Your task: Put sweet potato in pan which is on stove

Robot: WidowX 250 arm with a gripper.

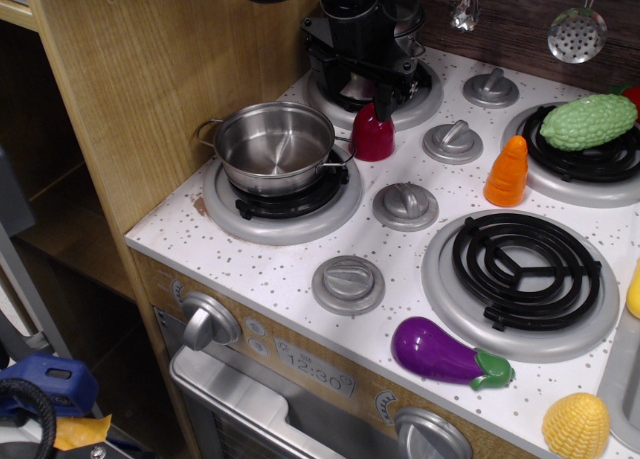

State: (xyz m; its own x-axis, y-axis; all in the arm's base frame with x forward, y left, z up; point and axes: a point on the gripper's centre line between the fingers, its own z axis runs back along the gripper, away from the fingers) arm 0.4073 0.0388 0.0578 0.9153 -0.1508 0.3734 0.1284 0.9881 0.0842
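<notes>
The sweet potato, a small dark red lump, stands upright on the white speckled stove, just right of the pan. The pan, a shiny steel round pot with loop handles, sits empty on the front-left burner. My black gripper hangs over the back-left burner, and its fingertips reach down onto the top of the sweet potato and appear closed on it. The bottom of the sweet potato is at or just above the stove surface.
An orange cone stands between the right-hand burners. A green bumpy vegetable lies on the back-right burner. A purple eggplant and a yellow ball are at the front right. A wooden wall stands to the left of the pan.
</notes>
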